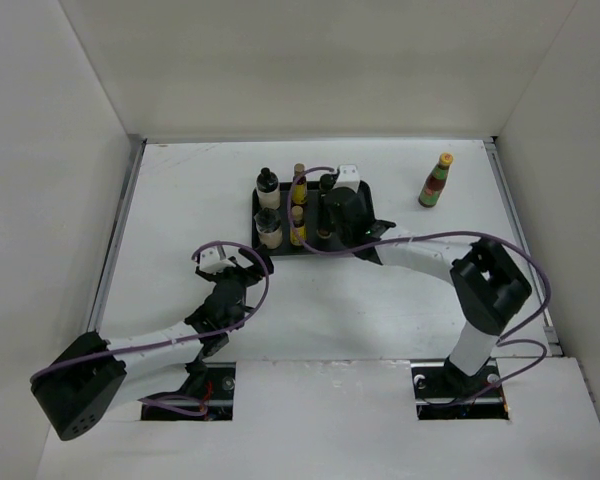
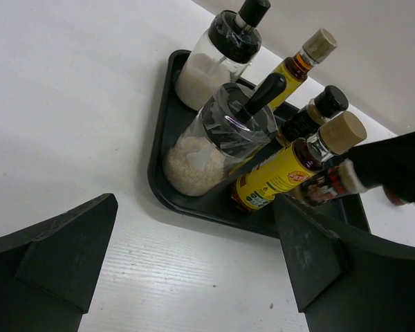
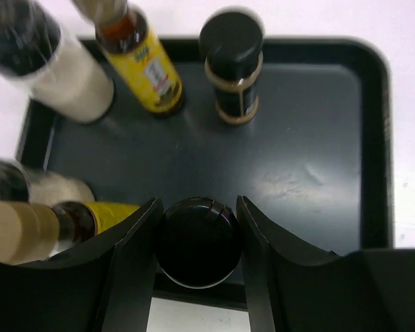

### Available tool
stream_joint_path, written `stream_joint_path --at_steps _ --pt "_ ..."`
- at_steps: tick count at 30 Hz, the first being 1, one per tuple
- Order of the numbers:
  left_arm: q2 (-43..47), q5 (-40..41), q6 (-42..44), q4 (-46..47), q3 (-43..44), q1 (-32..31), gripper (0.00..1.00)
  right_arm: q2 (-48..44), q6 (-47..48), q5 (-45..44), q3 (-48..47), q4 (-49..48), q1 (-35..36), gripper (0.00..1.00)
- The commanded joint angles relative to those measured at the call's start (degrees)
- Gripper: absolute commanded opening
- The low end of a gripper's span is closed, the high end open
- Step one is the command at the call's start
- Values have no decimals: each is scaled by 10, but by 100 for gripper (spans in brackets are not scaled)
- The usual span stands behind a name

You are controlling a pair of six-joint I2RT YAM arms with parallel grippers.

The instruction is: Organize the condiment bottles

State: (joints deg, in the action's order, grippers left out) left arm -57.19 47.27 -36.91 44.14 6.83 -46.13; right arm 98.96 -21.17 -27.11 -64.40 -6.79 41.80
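Fingers (image 3: 128, 266) of the right gripper (image 3: 198, 207) hug the black cap of a short dark bottle (image 3: 197, 243) from both sides, at the near rim of the black tray (image 3: 379, 138). Straight ahead of them the second short dark bottle (image 3: 232, 69) stands upright. Ahead and to the left come a slim yellow-labelled bottle (image 3: 144, 66) and then a white bottle (image 3: 66, 79). Just beside the left finger are the other yellow-labelled bottle (image 3: 100, 214) and the other white bottle (image 3: 34, 187), both blurred.

From the left wrist, the left gripper (image 2: 194, 204) has its fingers (image 2: 62, 256) spread wide above the table (image 2: 69, 90). The tray lies ahead of them and a little to the right. The two white bottles are closest, with the yellow-labelled pair to the right of them, and the right gripper reaches in at the far right.

In the top view, six bottles stand on the tray in two rows of three. The red-green bottle (image 1: 436, 180), yellow-capped, stands upright on the table, off the tray and well apart to the right of the right fingers. The left fingers sit near the tray's near-left corner, apart from it.
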Motion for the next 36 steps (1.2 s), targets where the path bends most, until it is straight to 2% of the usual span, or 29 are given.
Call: stream_joint_path --at_steps 1,6,24,26,31,36 --pt "13 -5 -6 25 13 1 100 18 3 2 -30 -21 12 37" --pt "11 -5 -6 25 14 2 100 40 3 -5 -33 -2 24 37" --pt "5 -5 -7 25 15 2 100 21 28 -44 -31 34 33 40" --pt "6 -5 -7 25 15 2 100 25 29 -50 -31 35 33 42" --pt "6 -5 -8 25 15 2 100 21 21 -49 -23 35 33 62" --pt "6 -5 -8 25 15 2 100 -13 19 -44 -21 35 33 72"
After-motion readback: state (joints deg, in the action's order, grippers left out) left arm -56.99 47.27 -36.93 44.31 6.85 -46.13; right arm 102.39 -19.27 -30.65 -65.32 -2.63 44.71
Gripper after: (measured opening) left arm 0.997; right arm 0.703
